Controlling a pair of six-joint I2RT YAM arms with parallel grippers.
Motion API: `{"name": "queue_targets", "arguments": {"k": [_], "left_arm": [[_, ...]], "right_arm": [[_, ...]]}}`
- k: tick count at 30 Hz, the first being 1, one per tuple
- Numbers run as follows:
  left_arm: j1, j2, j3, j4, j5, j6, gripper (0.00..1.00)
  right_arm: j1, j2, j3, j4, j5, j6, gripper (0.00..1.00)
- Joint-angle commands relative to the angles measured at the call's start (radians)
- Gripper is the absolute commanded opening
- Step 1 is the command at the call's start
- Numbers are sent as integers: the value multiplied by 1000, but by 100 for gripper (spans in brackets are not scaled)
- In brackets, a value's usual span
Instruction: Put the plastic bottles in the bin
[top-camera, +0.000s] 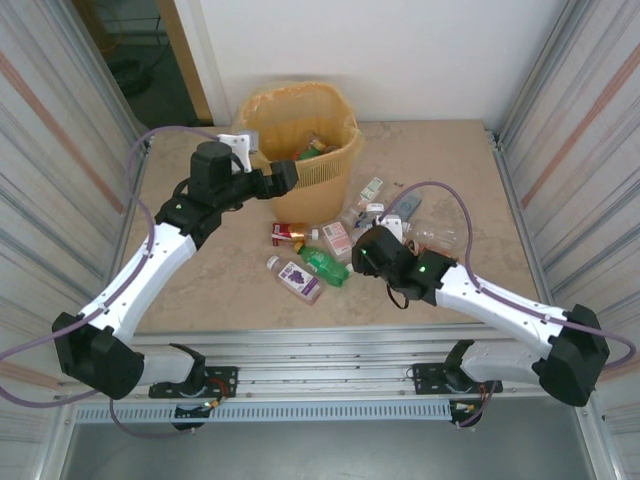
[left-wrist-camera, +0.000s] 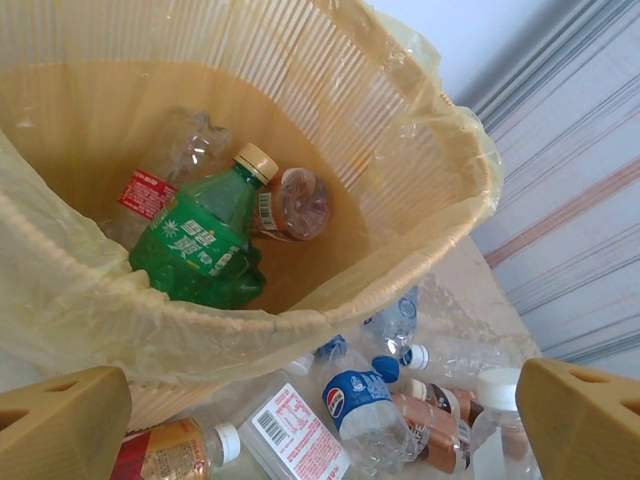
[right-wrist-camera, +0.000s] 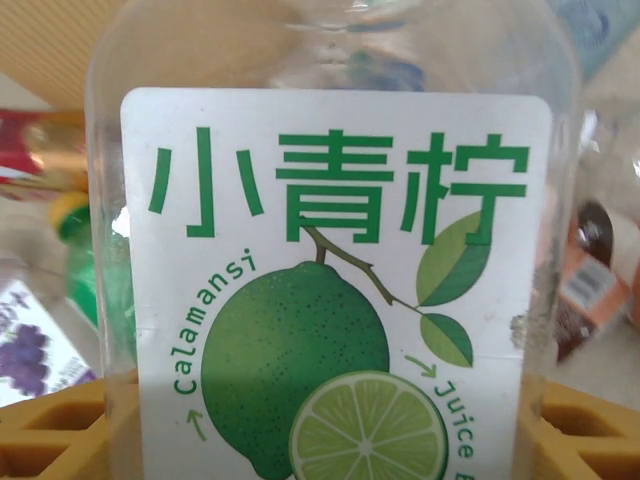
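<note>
Receptacle: bin (top-camera: 258, 108), upright at the far middle of the table (top-camera: 240, 300), liner over its rim

Deposited, left wrist view: green bottle (left-wrist-camera: 195, 245), clear red-label bottle (left-wrist-camera: 150, 185) and brownish bottle (left-wrist-camera: 297, 205), all lying at the bottom. Three counted; others may be hidden by the liner

In hand: lime-label bottle (right-wrist-camera: 330, 260), clamped between the fingers of the right gripper (right-wrist-camera: 325, 435), near the table's middle and apart from the bin. It is lifted clear of the table

Idle: left gripper (left-wrist-camera: 320, 425), jaws spread wide with nothing between them, poised at the bin's near rim, its camera looking down inside

Outstanding on the table, top view: grape-label bottle (top-camera: 298, 280), second green bottle (top-camera: 325, 265), red bottle (top-camera: 288, 233), white-label bottle (top-camera: 336, 240), plus a clear cluster (top-camera: 400, 205) right of the bin's foot. Exact count not legible

Status, judged: under halfway, with a few in, one gripped and most of the lot yet to be lifted
</note>
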Motion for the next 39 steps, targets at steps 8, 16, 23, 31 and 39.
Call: {"name": "queue_targets", "arguments": {"k": [8,16,23,31,39], "left_arm": [[-97,19,100,-109,89,95,99],[-175,24,121,-160,92,137,99],[-214,9,67,-90,82,112,98],[-234,57,74,-79,109,98,92],[-241,85,72,-33,148,75,71]], "right_arm": [[-2,-83,-40,357,-89,-353,44],[-4,-68,-3,483,-177,-470,44],[-3,-29,30,555,-234,-507,45],[-2,17,83,586,-276,-530,45],[-2,38,108,593,-295,-539,48]]}}
